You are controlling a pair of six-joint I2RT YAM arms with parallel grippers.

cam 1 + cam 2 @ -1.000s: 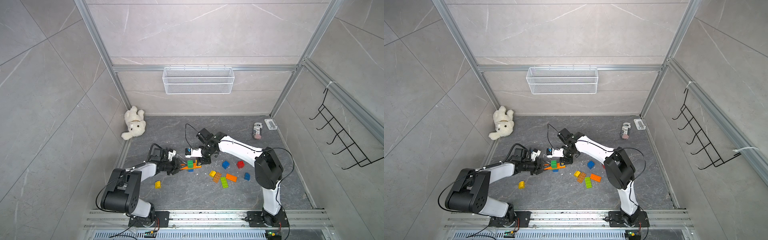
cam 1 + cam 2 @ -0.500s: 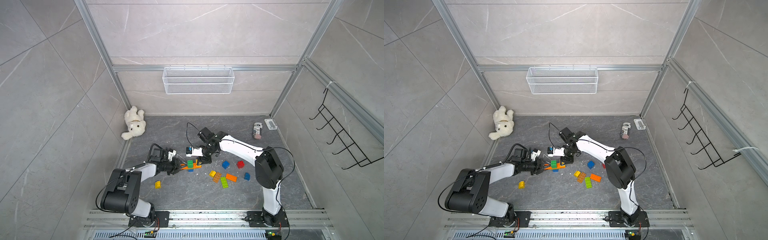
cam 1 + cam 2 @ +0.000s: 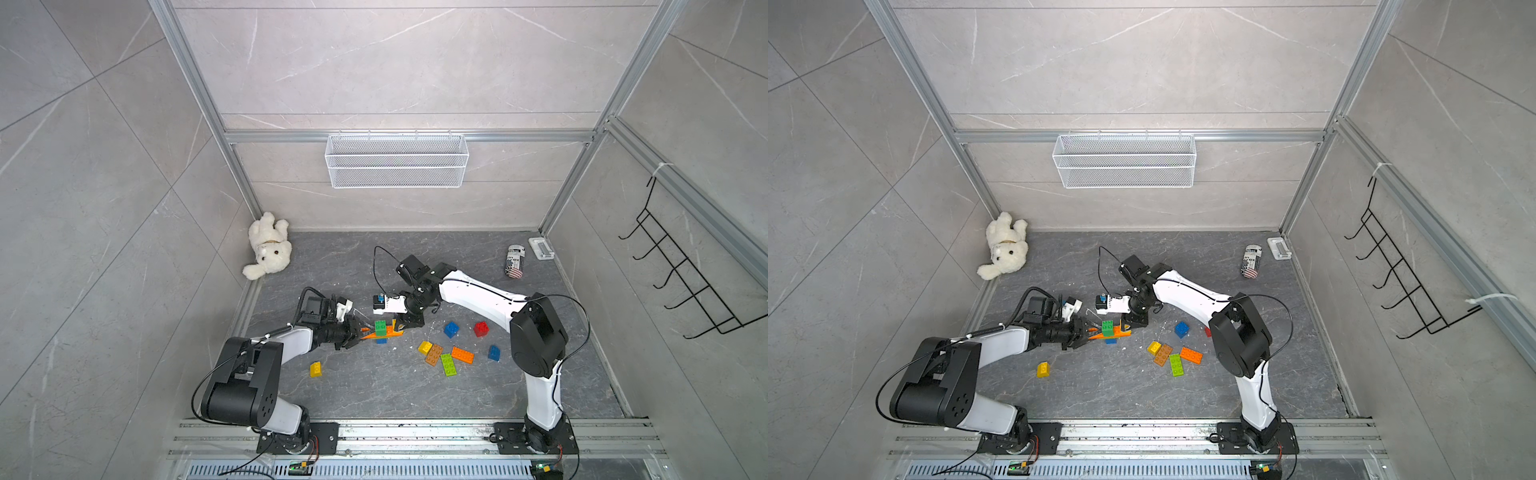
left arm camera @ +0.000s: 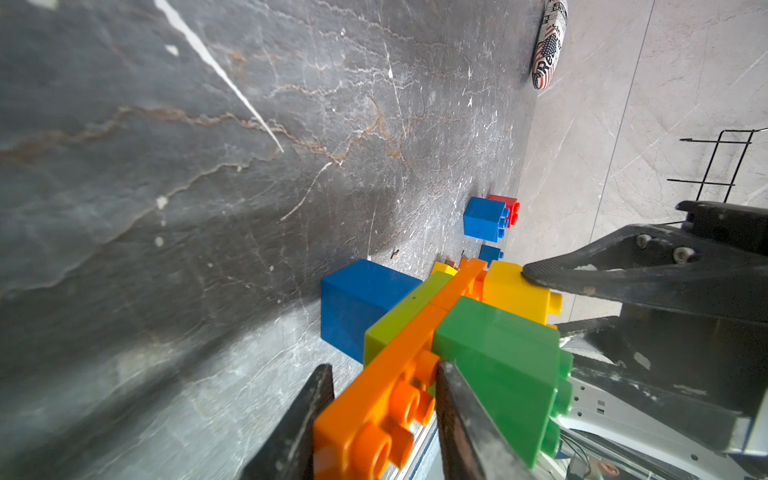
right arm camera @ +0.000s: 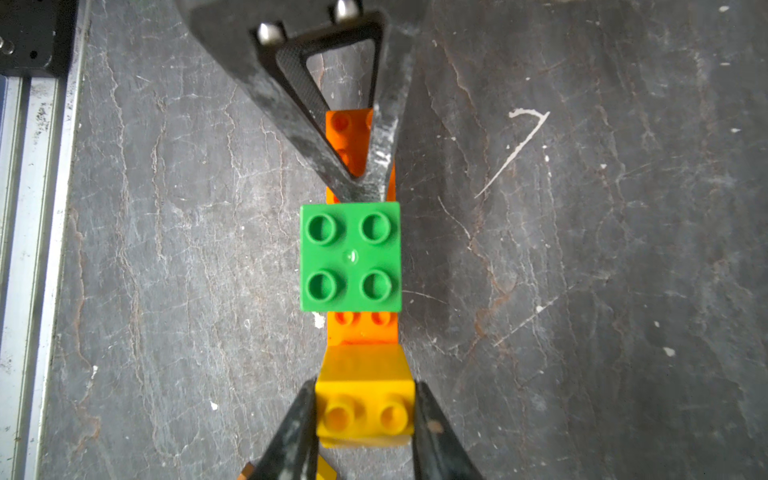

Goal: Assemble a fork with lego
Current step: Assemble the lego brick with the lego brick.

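Observation:
A partly built lego piece lies mid-floor: a long orange plate (image 3: pixel 384 333) carrying a green square brick (image 3: pixel 380 326) and a yellow sloped brick (image 5: pixel 365 374), with lime (image 4: pixel 399 316) and blue (image 4: pixel 357 303) bricks under it. My left gripper (image 4: pixel 384 370) is shut on the plate's studded end, and is also seen in a top view (image 3: pixel 360 330). My right gripper (image 5: pixel 365 388) is shut on the yellow sloped brick at the opposite end, reaching down from above (image 3: pixel 402 325). The plate looks slightly tilted.
Loose bricks lie to the right: blue (image 3: pixel 451 329), red (image 3: pixel 481 328), yellow (image 3: pixel 424 347), brown (image 3: pixel 434 354), lime (image 3: pixel 448 364), orange (image 3: pixel 462 355), blue (image 3: pixel 494 353). One yellow brick (image 3: pixel 316 369) sits near the left arm. A teddy bear (image 3: pixel 268 249) and a can (image 3: pixel 515 261) lie at the back.
My left gripper's jaws have drawn in on the end of the orange plate. The right arm has shifted slightly while still holding the yellow brick.

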